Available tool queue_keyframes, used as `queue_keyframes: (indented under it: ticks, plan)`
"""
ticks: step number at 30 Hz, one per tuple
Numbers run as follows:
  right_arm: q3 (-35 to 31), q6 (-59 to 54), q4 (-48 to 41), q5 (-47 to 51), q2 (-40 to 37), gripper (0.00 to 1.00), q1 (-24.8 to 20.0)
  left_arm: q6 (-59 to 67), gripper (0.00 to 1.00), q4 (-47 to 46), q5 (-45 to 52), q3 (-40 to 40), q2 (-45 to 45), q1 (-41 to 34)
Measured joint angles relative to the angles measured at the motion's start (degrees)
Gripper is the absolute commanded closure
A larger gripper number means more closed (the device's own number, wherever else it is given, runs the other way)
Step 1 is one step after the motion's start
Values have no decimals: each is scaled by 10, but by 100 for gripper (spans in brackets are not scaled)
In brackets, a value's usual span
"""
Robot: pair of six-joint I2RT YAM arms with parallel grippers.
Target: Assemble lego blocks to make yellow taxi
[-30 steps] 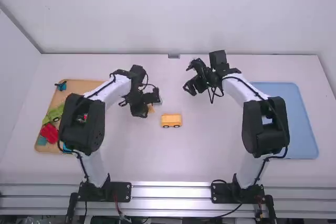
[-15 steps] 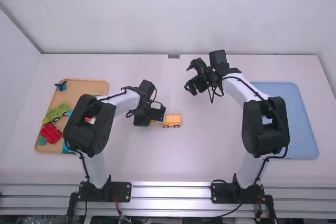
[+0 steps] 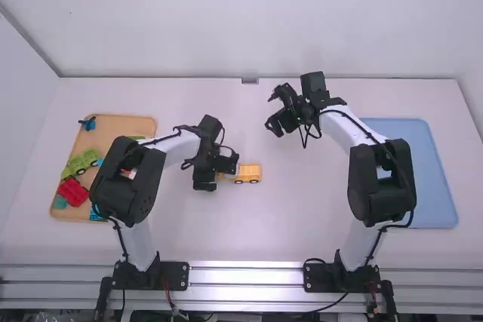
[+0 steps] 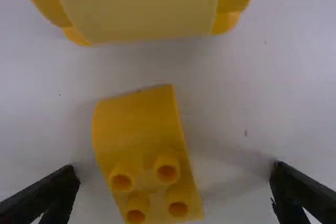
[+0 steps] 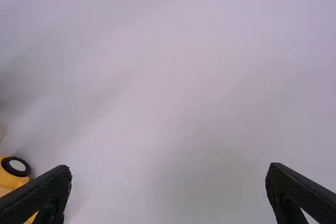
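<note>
My left gripper [image 3: 216, 174] is low at the left of the yellow car body [image 3: 247, 173] in the high view. In the left wrist view my left gripper [image 4: 176, 176] is open, its fingers on either side of a small yellow block [image 4: 139, 127] with several studs, touching neither side. The car body [image 4: 136, 3] lies just beyond that block, a gap between them. My right gripper [image 3: 275, 115] stands over the table farther back; in the right wrist view this gripper [image 5: 168, 176] is open and holds nothing, and the car's wheeled edge [image 5: 16, 167] peeks in.
On the left, an orange-brown tray [image 3: 136, 124] carries a green wheeled piece [image 3: 80, 162], a red block [image 3: 73, 192] and blue pieces, partly under the left arm. A blue tray [image 3: 430, 186] lies at the right, partly under the right arm.
My left gripper has moved toward the camera and to the right, to beside the car body, and turned slightly. The right arm has kept still, and the car body has not moved.
</note>
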Motion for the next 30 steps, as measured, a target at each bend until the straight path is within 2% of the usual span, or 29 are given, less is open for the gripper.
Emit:
queue_keyframes:
  ticks: [5,11,13,14,15,18,21,23,26,29,30]
  plan:
    - [0,-8,3,0,0,2,0,11,1,-15,83,7,-1,31]
    - [0,-9,4,0,0,2,2,77,1,-33,243,5,-12,136]
    - [0,-8,10,0,0,1,2,97,1,6,302,-9,-15,169]
    - [0,-9,14,0,0,1,2,105,1,59,348,-33,-17,192]
    - [0,-9,14,-1,0,2,2,105,1,71,358,-40,-17,196]
    - [0,-12,16,-1,0,1,2,61,1,245,443,-131,-18,222]
    - [0,-13,16,-2,0,1,2,3,0,375,487,-193,-7,223]
    - [0,-13,16,-3,0,1,2,-16,3,417,504,-210,3,223]
    - [0,-12,12,-3,0,2,2,-44,22,467,535,-239,31,223]
    - [0,-14,6,-2,0,1,2,-52,27,469,540,-244,36,223]
    - [0,-13,1,-3,0,1,2,-55,22,467,540,-244,36,223]
